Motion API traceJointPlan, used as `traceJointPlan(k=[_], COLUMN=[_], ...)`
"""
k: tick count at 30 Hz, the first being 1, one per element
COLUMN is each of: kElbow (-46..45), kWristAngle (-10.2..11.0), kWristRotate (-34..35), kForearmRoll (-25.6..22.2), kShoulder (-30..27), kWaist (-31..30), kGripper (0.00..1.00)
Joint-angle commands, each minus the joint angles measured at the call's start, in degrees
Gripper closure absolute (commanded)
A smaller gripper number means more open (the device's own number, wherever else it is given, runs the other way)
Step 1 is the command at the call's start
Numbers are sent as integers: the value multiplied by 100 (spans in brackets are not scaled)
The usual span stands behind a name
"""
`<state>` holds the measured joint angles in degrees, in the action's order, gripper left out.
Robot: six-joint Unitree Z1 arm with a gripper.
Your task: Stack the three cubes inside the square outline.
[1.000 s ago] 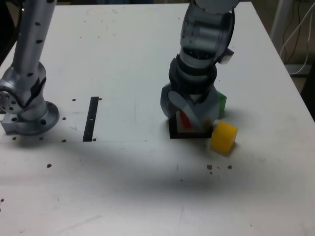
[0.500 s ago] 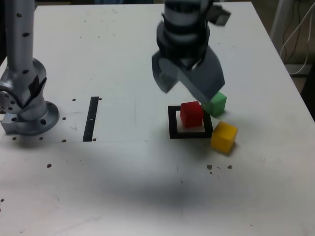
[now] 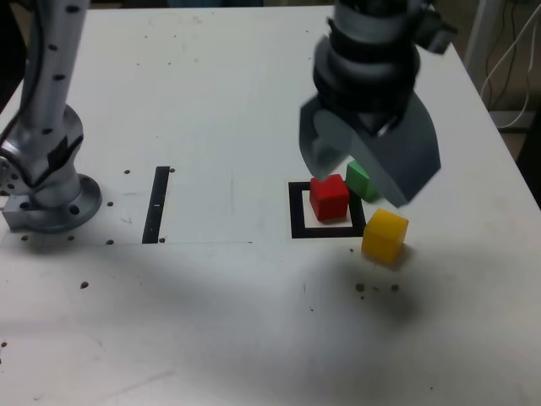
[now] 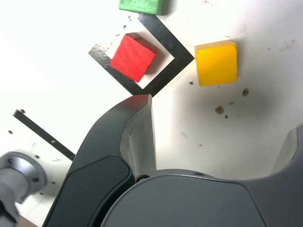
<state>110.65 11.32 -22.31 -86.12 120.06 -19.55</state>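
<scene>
Three cubes counted; one matte red cube (image 3: 329, 197) is seated in the black tape square outline (image 3: 297, 222).
The grey gripper (image 3: 369, 165) is held spread and empty above; one green cube (image 3: 357, 180) and one yellow cube (image 3: 385, 236) are seen outside.

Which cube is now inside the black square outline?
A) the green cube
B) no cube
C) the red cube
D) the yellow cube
C: the red cube sits inside the square outline, while the green cube and the yellow cube lie outside it on the table, as the wrist view also shows.
</scene>
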Motion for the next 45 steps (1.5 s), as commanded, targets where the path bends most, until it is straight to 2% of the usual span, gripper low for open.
traceJointPlan(k=[1,7,14,32,41,45], kElbow=[99,165,152,331,310,315], kWristAngle=[-11,3,-225,-201,-91,-24], kWristRotate=[134,624,1050,1056,1016,1011], kForearmRoll=[-89,-161,-80,307,496,494], kShoulder=[182,487,732,1287,1497,1488], kWaist=[-15,12,130,214,215,223], kGripper=[5,7,7,8,15,25])
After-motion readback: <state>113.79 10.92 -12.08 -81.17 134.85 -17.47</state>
